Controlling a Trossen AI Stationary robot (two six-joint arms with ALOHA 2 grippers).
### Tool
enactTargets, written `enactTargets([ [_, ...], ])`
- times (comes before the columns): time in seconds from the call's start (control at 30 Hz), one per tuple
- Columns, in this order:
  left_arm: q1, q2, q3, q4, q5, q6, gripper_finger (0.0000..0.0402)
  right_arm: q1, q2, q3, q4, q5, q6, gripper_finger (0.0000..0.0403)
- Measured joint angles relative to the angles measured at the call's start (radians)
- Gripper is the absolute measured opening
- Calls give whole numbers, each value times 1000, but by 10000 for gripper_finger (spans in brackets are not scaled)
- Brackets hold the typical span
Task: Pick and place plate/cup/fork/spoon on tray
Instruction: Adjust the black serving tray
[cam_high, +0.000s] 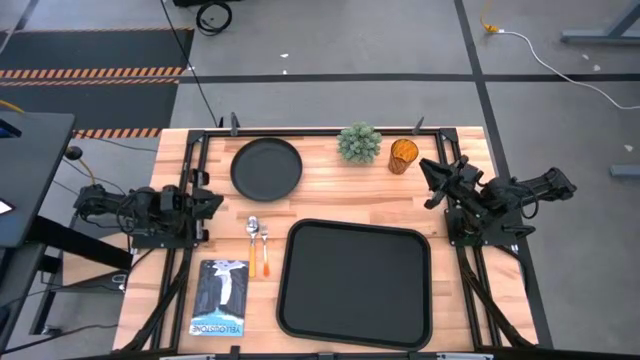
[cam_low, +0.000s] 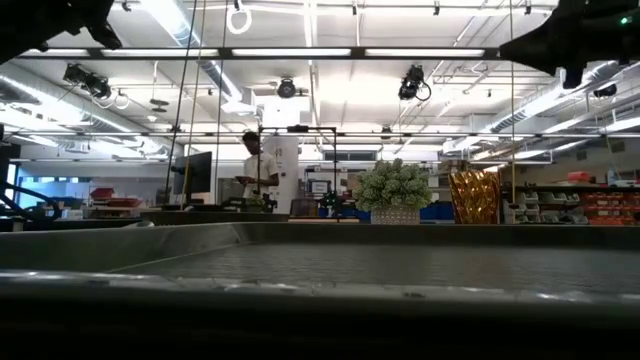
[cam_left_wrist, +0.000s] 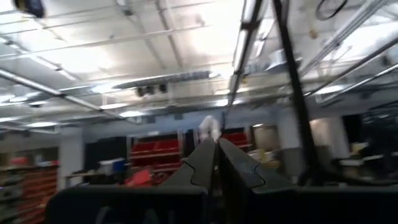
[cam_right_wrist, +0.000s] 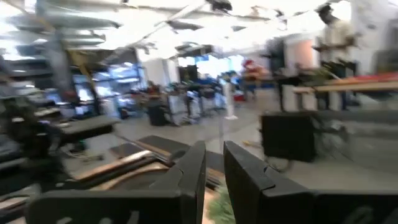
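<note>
Right end effector (cam_high: 430, 180) nearly closed, empty, cup (cam_high: 402, 156) just beside, tray (cam_high: 355, 282) apart

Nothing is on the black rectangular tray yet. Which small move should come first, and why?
Probably the left gripper should reach toward the round matte-black plate: it lies nearest that arm, uncovered, and the tray is bare. Both grippers hold nothing; the right gripper waits near the amber cup.

A potted plant (cam_high: 359, 143) stands between plate (cam_high: 266, 167) and cup (cam_high: 402, 155).
</note>
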Motion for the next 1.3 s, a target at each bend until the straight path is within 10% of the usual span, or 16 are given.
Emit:
enactTargets([
  [0.53,219,213,0,158,-28,-153,27,-106,250,262,-541,8,418,64],
  [0.97,260,252,0,153,-28,-244,27,-259,638,409,-779,-669,534,64],
  [1.3,260,252,0,141,-37,-245,27,-221,966,540,-969,-782,547,85],
])
